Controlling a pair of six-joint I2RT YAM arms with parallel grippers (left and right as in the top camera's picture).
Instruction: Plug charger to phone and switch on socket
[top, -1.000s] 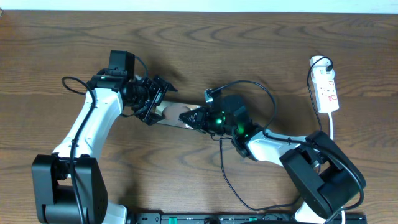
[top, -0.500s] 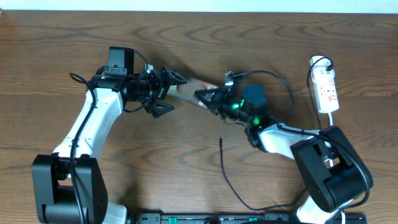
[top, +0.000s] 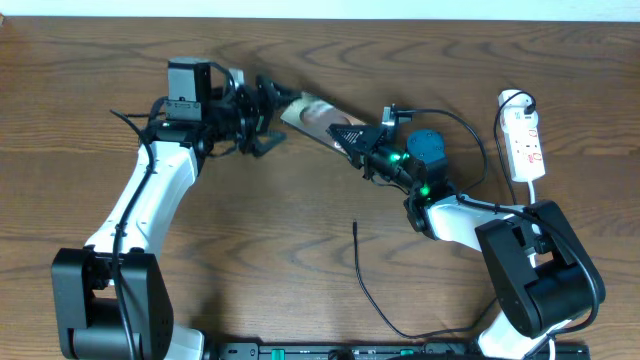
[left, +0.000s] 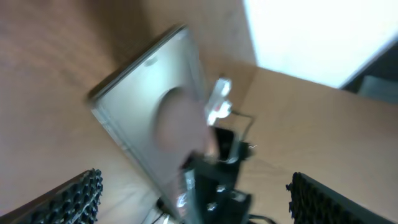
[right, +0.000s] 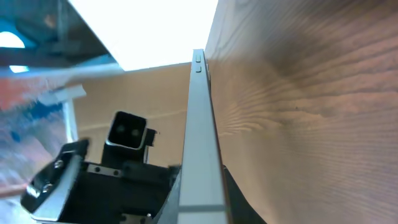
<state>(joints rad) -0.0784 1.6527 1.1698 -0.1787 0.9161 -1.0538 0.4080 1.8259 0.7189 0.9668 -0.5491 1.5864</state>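
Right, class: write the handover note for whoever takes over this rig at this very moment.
Left gripper: open, by the phone's far end, not gripping.
Right gripper: shut on the phone's near end.
Charger: loose on the table, tip unplugged.
Socket: at the table's right edge, no gripper near.
Done: phone gripped. To do: plug charger in, switch socket on.

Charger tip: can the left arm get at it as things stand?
Probably yes. The left gripper is open and empty, and the charger tip lies bare on the table, clear of the phone that the right gripper holds.
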